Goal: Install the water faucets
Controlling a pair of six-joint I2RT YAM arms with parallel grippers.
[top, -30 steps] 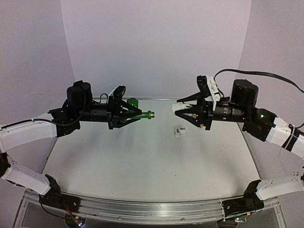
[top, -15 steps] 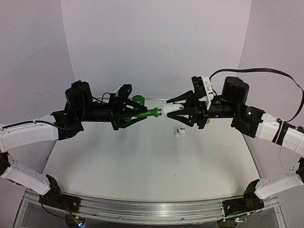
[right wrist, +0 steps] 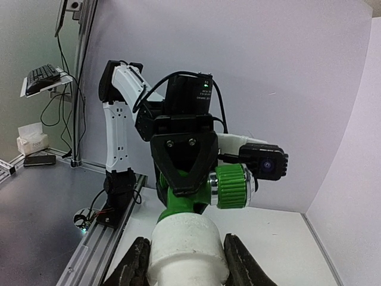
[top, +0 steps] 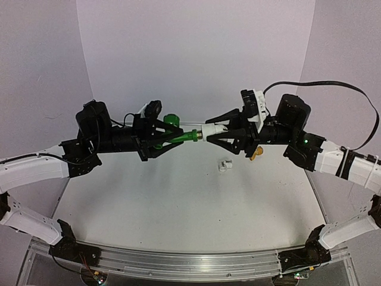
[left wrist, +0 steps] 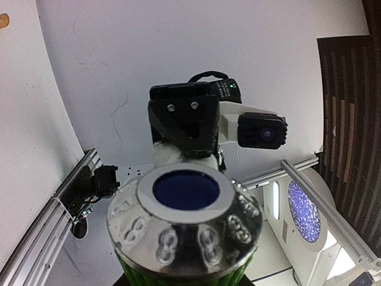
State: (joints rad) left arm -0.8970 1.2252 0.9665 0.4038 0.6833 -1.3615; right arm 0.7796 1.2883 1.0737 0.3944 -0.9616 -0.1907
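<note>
Top external: loose fitting (top: 224, 165) on table (top: 149, 202), faucet (top: 182, 137) aloft.

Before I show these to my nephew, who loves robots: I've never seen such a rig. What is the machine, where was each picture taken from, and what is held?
These are two robot arms bolted at the near edge of a table, each ending in a two-finger gripper. The wide picture comes from a fixed camera above and behind them; the other two from a camera on each wrist. The left gripper is shut on a green faucet. The right gripper is shut on a white pipe fitting. The two parts meet end to end in mid-air. Another small white fitting lies on the table.
</note>
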